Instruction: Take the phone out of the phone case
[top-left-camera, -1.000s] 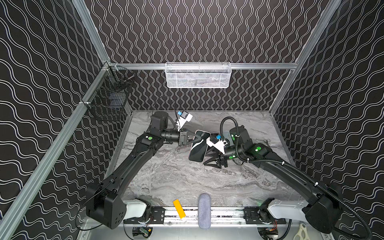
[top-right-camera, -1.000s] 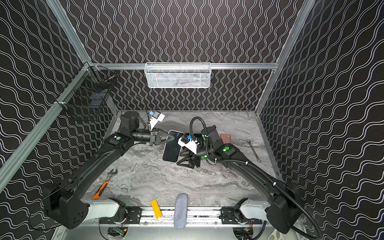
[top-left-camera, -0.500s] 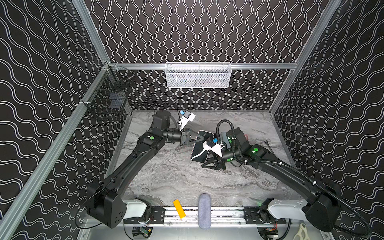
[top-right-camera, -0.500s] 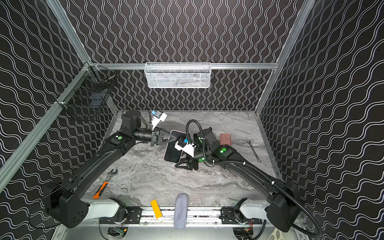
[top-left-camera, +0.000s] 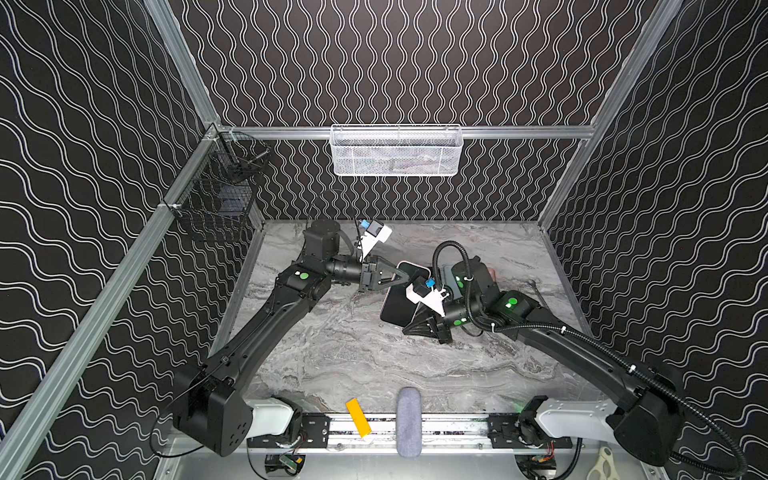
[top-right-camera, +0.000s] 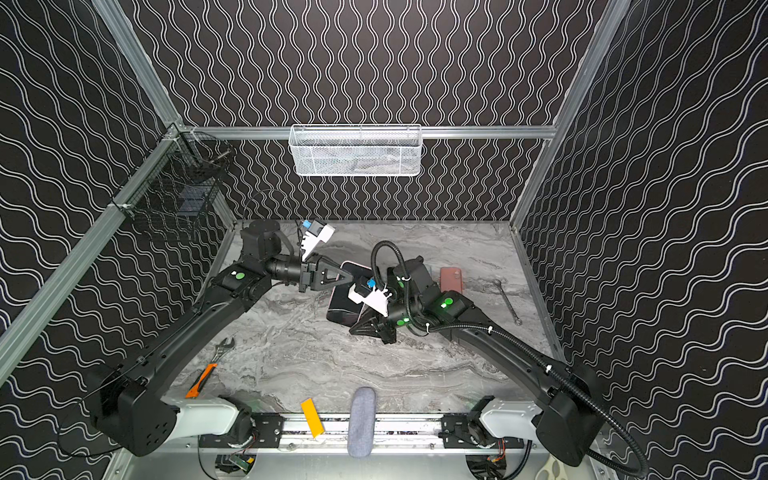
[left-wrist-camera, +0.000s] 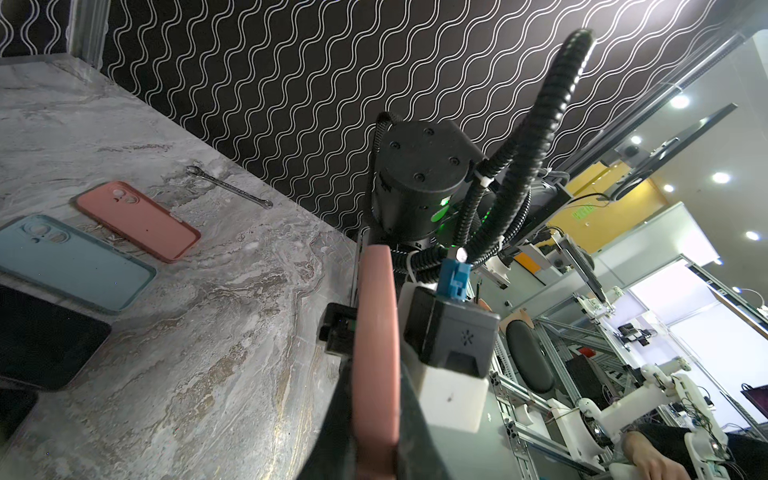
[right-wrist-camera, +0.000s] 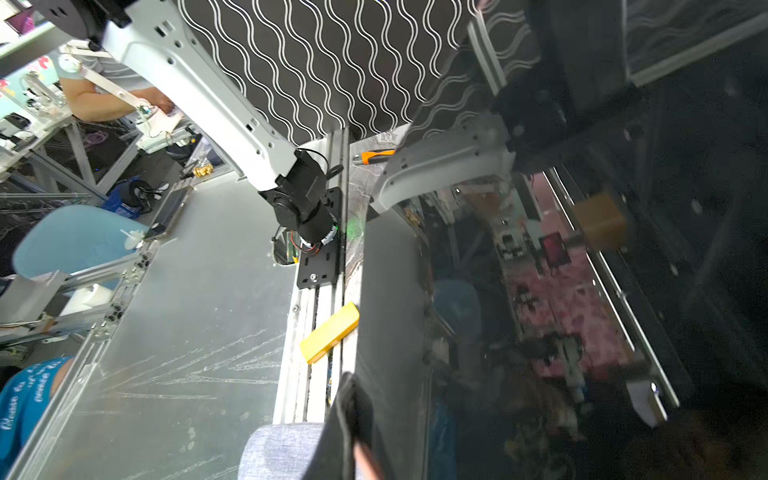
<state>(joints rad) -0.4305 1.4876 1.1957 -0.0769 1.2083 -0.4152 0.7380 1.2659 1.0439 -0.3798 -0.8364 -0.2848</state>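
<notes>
My left pincer (top-left-camera: 409, 277) is squeezed shut on the top end of the pink rubber phone case (left-wrist-camera: 376, 353). From that wrist I see the case edge-on. My right pincer (top-left-camera: 409, 328) is squeezed shut too, nipping the bottom end of the black glass phone (top-left-camera: 397, 305). The phone sits inside the case, tipped up and held between both pincers over the middle of the grey marble table (top-left-camera: 353, 365). A light blue phone case (left-wrist-camera: 70, 262), a spare pink case (left-wrist-camera: 137, 220) and a silver spanner (left-wrist-camera: 228, 187) lie flat on the table near my right arm.
</notes>
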